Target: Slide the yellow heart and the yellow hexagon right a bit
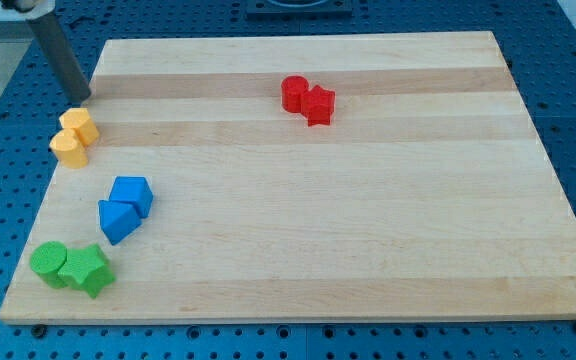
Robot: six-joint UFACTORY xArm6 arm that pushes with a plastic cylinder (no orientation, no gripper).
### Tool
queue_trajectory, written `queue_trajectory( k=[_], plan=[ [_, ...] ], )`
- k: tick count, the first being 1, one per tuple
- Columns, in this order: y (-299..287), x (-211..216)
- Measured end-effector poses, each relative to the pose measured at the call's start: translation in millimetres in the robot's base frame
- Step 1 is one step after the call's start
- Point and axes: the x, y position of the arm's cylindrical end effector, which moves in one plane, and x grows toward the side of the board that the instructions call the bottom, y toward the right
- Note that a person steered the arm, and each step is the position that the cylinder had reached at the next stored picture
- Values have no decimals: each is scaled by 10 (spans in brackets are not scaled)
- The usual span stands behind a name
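Note:
Two yellow blocks touch each other at the board's left edge. The upper one (80,125) looks like the hexagon and the lower one (68,149) like the heart, though their shapes are hard to make out. My tip (79,99) is at the view's upper left, just above the upper yellow block, a small gap apart from it. The dark rod rises from the tip toward the view's top left corner.
A blue cube (131,193) and a blue triangular block (116,220) sit below the yellow pair. A green cylinder (49,264) and a green star (89,270) lie at the bottom left. A red cylinder (294,93) and a red star (318,104) sit at top centre. The wooden board (368,220) lies on a blue pegboard.

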Motion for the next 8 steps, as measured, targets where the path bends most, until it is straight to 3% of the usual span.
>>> queue_trajectory(
  k=[3, 5, 8],
  plan=[
    [16, 692],
    [367, 702],
    [179, 500]
  ],
)
